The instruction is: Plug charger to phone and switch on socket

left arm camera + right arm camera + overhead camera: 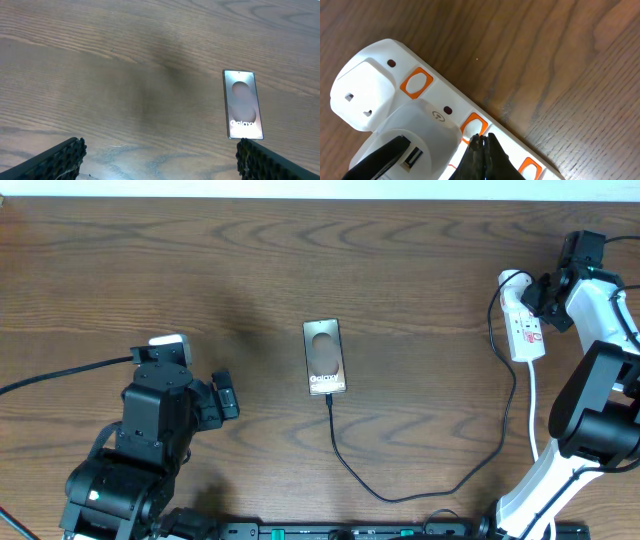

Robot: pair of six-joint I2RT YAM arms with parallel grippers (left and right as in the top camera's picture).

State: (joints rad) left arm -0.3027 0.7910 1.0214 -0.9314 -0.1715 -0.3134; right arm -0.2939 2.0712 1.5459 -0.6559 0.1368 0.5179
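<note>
Nearest the robot, the charger (332, 425) trails limp across the desk, its tip at the lower edge of the phone (325, 357). It looks plugged in, though the joint is too small to confirm. The left gripper (227, 394) hangs beside the phone, fingers wide apart, holding nothing. Farthest out lies the socket (524, 325) — light plastic, likely to skid, its orange switch (472, 124) small and stiff. The right gripper (482, 147), fingers pressed together, has its tips right at that switch — a straight downward press should suit.

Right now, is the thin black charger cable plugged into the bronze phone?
In, it appears: the thin black charger cable ends at the bottom edge of the glossy bronze phone; how fully seated, cannot tell.
</note>
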